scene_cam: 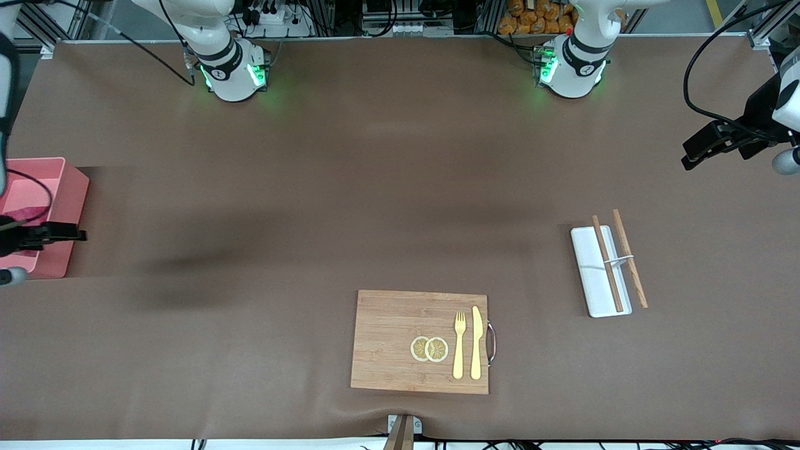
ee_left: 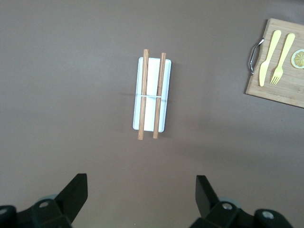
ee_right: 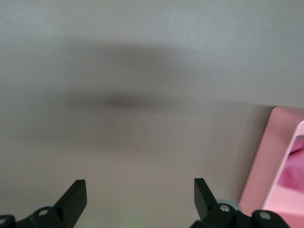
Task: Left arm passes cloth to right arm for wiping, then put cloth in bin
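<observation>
no readable text, labels, brands or numbers anywhere, small round marks on the two robot bases (scene_cam: pixel 234 72) too small to make out

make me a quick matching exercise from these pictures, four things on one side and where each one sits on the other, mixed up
Things:
1. cloth
2. fork
3. chopsticks
4. lemon slices

Places:
A. across the white tray
B. inside the bin
C. on the cutting board, right beside the knife
D. on the cutting board, between its middle and the fork

Pairs: 1-B, 2-C, 3-A, 4-D
</observation>
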Motion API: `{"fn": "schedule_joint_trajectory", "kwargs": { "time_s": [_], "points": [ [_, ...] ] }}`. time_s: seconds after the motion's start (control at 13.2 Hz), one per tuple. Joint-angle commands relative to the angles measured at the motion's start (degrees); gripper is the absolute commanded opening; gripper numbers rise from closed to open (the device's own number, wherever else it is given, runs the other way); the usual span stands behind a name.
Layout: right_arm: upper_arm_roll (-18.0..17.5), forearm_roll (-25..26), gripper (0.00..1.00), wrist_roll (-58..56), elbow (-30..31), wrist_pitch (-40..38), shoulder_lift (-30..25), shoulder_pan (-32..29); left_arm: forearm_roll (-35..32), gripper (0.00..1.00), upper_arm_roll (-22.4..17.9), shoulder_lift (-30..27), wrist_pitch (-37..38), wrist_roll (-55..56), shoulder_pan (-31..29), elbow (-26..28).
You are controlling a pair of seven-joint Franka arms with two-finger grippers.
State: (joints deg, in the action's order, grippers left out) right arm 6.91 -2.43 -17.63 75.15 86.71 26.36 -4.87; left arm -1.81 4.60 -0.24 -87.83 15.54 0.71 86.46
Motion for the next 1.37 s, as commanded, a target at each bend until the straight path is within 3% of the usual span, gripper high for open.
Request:
{"fn": "schedule_joint_trajectory", "kwargs": {
  "time_s": [0.0, 0.38, 0.68, 0.91, 1.06, 1.29],
  "points": [
    [0.3, -0.6, 1.00, 12.7, 3.1, -0.8, -3.2, 5.2, -0.7, 1.00, 0.1, -0.5, -0.5, -1.2, -0.2, 0.7],
    [0.5, -1.0, 1.00, 32.5, 6.8, -0.4, -7.6, 15.1, -0.7, 1.00, 0.1, -0.5, -0.5, -1.2, -0.2, 0.7],
    [0.7, -0.8, 1.00, 20.9, 8.3, 0.7, -12.0, 10.3, -0.7, 1.00, 0.1, 0.0, -0.5, -1.2, -0.2, 0.7],
    [0.7, -0.7, 1.00, 20.1, 11.8, 1.4, -17.4, 8.8, -0.7, 1.00, 0.1, 0.0, -0.5, -1.2, -0.3, 0.6],
    [0.6, -1.0, 1.00, 20.2, 16.6, 6.1, -21.0, 8.7, -0.7, 1.00, 0.1, 0.0, -0.5, -1.2, -0.3, 0.6],
    [0.6, -1.9, 1.00, 20.9, 18.0, 8.2, -22.1, 9.2, -0.7, 1.00, 0.1, 0.0, -0.5, -1.2, -0.4, 0.6]
  ]
}}
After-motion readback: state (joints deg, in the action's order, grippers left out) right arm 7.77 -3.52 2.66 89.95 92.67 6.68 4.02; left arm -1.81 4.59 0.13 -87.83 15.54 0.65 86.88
